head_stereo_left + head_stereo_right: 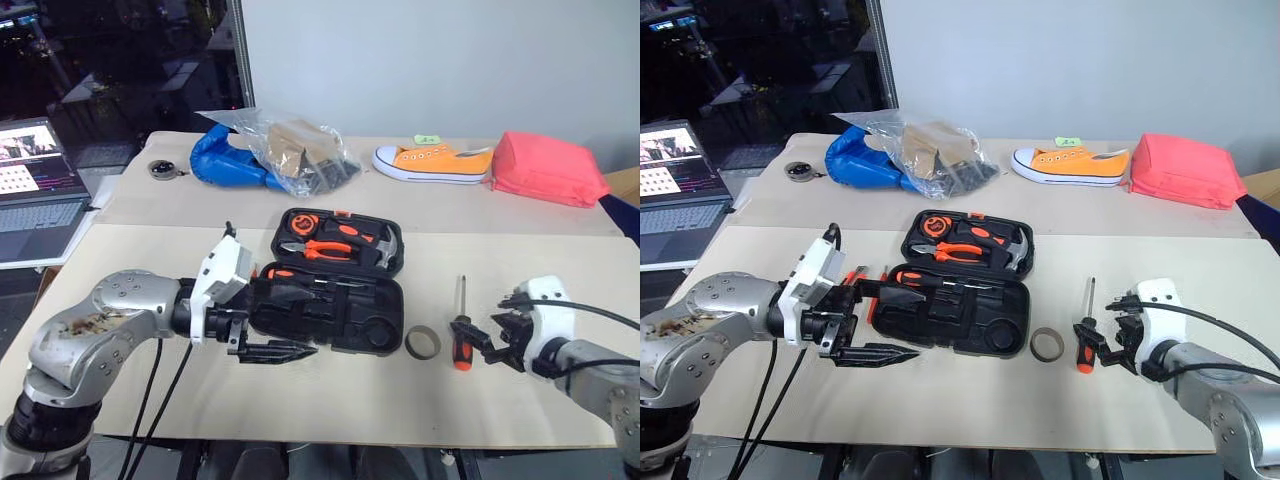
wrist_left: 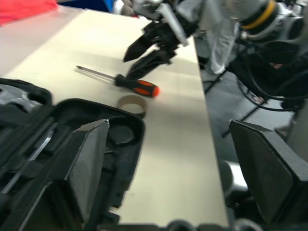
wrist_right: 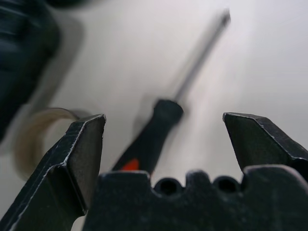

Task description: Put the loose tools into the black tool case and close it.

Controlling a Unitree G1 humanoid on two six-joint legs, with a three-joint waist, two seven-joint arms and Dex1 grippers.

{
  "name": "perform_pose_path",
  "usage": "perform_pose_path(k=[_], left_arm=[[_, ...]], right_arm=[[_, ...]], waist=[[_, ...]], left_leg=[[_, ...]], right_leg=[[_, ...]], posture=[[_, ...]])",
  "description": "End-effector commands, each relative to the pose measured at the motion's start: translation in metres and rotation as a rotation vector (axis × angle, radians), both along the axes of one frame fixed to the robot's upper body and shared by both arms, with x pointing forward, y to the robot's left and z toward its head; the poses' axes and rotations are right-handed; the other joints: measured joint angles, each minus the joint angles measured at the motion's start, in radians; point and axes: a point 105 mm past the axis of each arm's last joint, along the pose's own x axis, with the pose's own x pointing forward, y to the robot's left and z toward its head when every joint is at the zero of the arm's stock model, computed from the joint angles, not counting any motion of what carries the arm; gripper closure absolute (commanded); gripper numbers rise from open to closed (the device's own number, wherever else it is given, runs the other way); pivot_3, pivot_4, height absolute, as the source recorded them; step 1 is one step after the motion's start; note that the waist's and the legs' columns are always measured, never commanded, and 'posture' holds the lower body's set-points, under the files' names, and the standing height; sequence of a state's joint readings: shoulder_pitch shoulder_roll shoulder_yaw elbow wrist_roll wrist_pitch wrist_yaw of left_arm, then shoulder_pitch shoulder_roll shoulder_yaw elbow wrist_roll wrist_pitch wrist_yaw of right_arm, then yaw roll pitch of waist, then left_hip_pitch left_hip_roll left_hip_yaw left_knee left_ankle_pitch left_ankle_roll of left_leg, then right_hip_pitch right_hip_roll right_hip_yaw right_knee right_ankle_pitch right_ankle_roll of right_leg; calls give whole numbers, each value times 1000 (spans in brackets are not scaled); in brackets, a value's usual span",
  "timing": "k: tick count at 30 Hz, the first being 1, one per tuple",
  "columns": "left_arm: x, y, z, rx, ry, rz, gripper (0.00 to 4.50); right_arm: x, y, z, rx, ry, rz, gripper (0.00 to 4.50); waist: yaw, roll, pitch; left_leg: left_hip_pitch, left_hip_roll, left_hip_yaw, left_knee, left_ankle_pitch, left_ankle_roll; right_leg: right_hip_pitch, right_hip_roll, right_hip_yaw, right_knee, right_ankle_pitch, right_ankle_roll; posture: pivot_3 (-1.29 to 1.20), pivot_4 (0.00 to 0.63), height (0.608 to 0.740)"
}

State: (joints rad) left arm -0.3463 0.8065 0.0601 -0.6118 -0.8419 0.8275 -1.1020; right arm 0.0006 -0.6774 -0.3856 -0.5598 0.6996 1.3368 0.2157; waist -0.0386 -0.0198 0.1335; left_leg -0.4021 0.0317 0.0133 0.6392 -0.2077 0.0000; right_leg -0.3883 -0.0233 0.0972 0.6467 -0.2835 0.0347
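Right wrist view: the right gripper (image 3: 163,144), jaws spread wide, hangs over the loose screwdriver (image 3: 156,134), which lies just beside a tape roll (image 1: 422,343). The black tool case (image 1: 330,280) lies open mid-table. The left gripper (image 1: 275,350), jaws spread and empty, hovers at its near edge. A skewed pinch could roll the screwdriver away. No writing is legible.

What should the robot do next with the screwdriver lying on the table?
Probably lower the right gripper a little further and close it on the screwdriver. Its fingers are open right by the black-and-orange handle, with the handle lying between them in the right wrist view, and the screwdriver still lies loose on the table beside the open black tool case. The left gripper is open too, holding nothing.
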Motion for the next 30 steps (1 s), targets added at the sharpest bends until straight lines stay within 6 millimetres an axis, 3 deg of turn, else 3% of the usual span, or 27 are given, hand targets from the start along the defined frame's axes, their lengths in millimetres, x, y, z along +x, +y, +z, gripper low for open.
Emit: perform_pose_path(k=[1, 3, 8, 12, 13, 17, 20, 24, 27, 30], left_arm=[[-3, -3, 14, -24, -52, -18, 275], [-2, -5, 16, -34, -63, -15, 275], [2, -7, 17, -52, -77, 18, 275], [1, -7, 14, -50, -62, 38, 275], [2, -6, 14, -52, -64, 48, 275], [13, 1, 18, -93, -155, 176, 275], [-2, 25, 16, -149, -79, 161, 275], [-9, 54, 10, -121, -37, 253, 275], [-14, 70, 5, -92, -36, 320, 275], [-19, 77, 2, -77, -45, 368, 275]], right_arm=[[3, 0, -3, -12, 55, -23, 488], [5, -4, -3, -47, 57, -28, 877], [6, -7, 4, -99, 27, 2, 2496], [9, -10, 24, -141, -74, 56, 3929], [11, -8, 31, -147, -116, 82, 4089], [17, 17, 63, -119, -255, 276, 4233], [23, 79, 84, -98, -343, 646, 4459], [38, 120, 82, -129, -350, 897, 4459], [55, 136, 75, -183, -348, 988, 4459], [73, 130, 83, -159, -347, 911, 4459]], waist=[[-2, 0, 0], [-4, -1, 0], [1, -1, 0], [5, -1, 0], [4, -1, 0], [-6, 0, 2], [-31, 1, 5], [-28, -3, 9], [-14, -3, 9], [-3, -3, 9]], left_leg=[[0, 0, 0, 0, 0, 0], [0, 0, 0, 0, 0, 0], [0, 0, 0, 0, 0, 0], [-1, -1, 0, 0, 0, 0], [-1, -1, 0, 0, 0, 0], [-2, 0, 0, 0, 0, 0], [-1, 2, 0, 0, 0, 0], [7, 4, -1, -5, 0, 0], [6, 6, -1, -5, 0, 0], [3, 4, -1, -5, 0, 0]], right_leg=[[0, 0, 0, 0, 0, 0], [0, 1, 0, 0, 0, 0], [0, 0, 0, -1, 0, 0], [1, 0, 0, -3, 0, 1], [1, -1, 0, -3, 0, 1], [-1, 1, 1, -3, 0, 1], [-1, 3, 2, -1, 0, -1], [0, 5, 2, 1, 0, -6], [-1, 5, 0, 1, 0, -8], [-3, 1, 0, 0, 2, -12]], posture=[[0, 150, 740], [0, 150, 740], [0, 150, 740], [0, 150, 740], [0, 150, 740], [0, 150, 740], [0, 150, 740], [0, 150, 740], [0, 150, 740], [0, 150, 740]])
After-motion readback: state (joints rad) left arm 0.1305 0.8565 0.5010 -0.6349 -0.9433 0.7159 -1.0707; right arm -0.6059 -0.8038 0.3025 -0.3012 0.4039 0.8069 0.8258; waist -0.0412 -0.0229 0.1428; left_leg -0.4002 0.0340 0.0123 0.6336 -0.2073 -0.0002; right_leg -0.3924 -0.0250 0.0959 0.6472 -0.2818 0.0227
